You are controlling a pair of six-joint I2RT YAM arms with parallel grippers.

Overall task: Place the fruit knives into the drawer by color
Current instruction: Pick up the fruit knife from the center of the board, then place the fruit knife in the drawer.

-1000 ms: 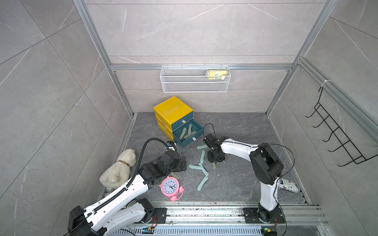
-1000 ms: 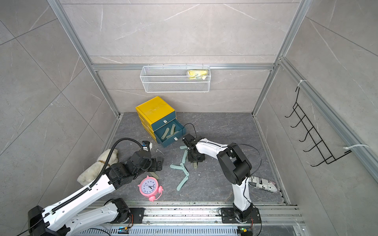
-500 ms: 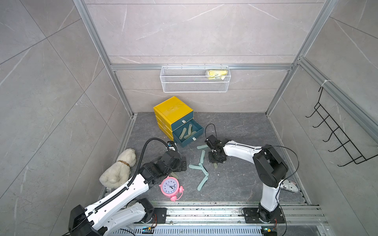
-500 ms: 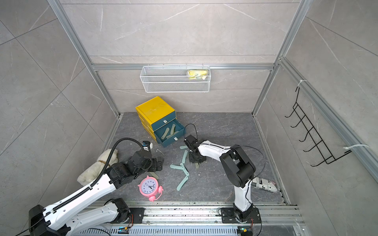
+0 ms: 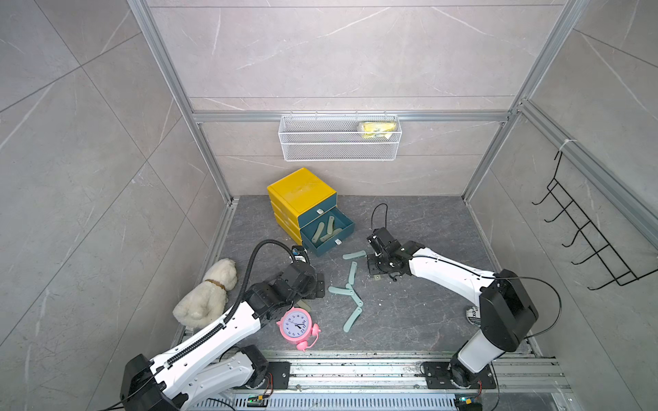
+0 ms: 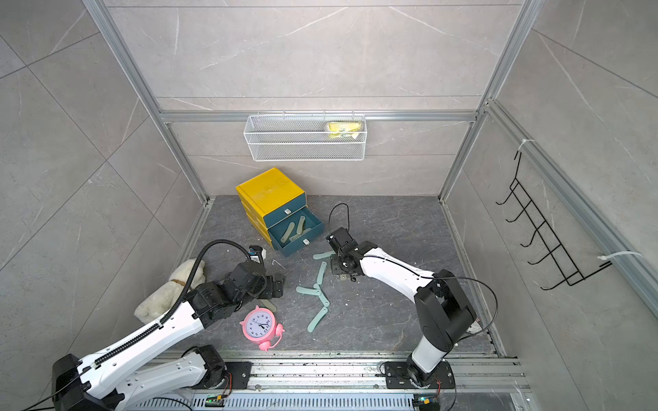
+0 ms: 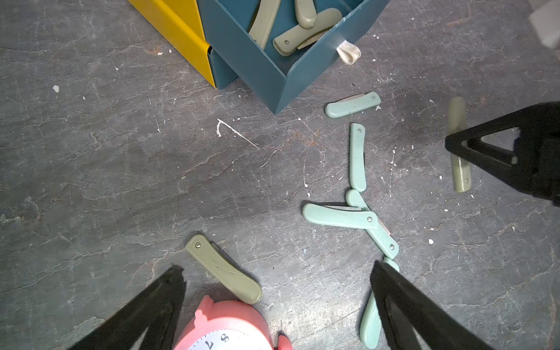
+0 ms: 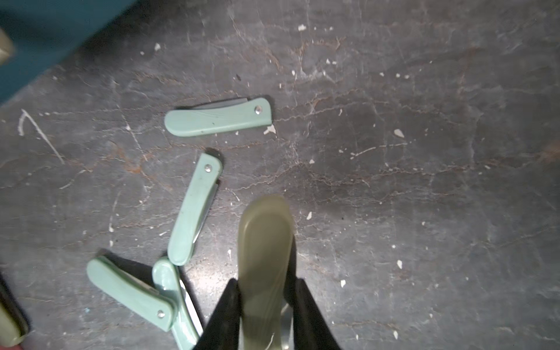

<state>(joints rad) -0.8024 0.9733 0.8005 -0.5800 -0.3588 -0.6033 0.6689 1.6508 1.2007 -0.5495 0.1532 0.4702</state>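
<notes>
My right gripper [image 8: 265, 291] is shut on an olive-green folded fruit knife [image 8: 263, 242], whose free end sticks out past the fingertips well above the floor. In both top views this gripper [image 5: 379, 272] [image 6: 341, 272] is right of several mint-green knives [image 5: 352, 272] scattered on the floor. The blue drawer [image 5: 327, 248] of the yellow cabinet [image 5: 301, 190] stands pulled out and holds three olive knives [image 5: 322, 231]. My left gripper [image 7: 277, 272] is open over another olive knife [image 7: 224, 268], which lies against the pink clock [image 7: 224, 330].
A white plush dog [image 5: 208, 295] lies at the left wall beside my left arm. A wire basket [image 5: 340, 142] hangs on the back wall and a black hook rack [image 5: 587, 242] on the right wall. Mint knives [image 7: 357, 157] lie between the two grippers.
My right jaws have closed a little more on the olive knife, and the right arm's elbow has swung to the right. The left arm has not moved.
</notes>
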